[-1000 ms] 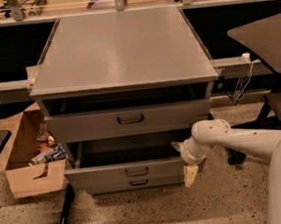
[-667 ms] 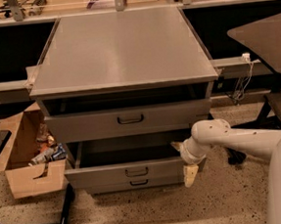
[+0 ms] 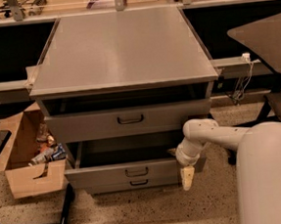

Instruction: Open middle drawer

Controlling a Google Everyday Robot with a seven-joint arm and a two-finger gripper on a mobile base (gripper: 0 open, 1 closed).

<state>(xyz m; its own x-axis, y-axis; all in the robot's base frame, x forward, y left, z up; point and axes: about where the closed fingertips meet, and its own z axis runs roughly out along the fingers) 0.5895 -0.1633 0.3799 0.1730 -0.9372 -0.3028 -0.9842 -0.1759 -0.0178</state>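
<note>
The grey cabinet [image 3: 120, 52] has three drawers. The middle drawer [image 3: 102, 176] is pulled out toward me. Its low front carries a small dark bar handle [image 3: 137, 171], and its plain grey tray shows behind the front. The taller top drawer [image 3: 83, 128] with the larger handle sits above it, and the slim bottom drawer [image 3: 108, 187] sits below. My gripper [image 3: 187, 177] hangs at the right end of the middle drawer's front, pointing down, with a cream fingertip showing beside the drawer's corner. My white arm [image 3: 216, 134] reaches in from the right.
An open cardboard box [image 3: 24, 163] with scraps inside stands on the floor to the left of the cabinet. A black frame leg [image 3: 65, 211] lies at the lower left. A dark table top [image 3: 266, 36] and hanging cables [image 3: 241, 85] are at the right.
</note>
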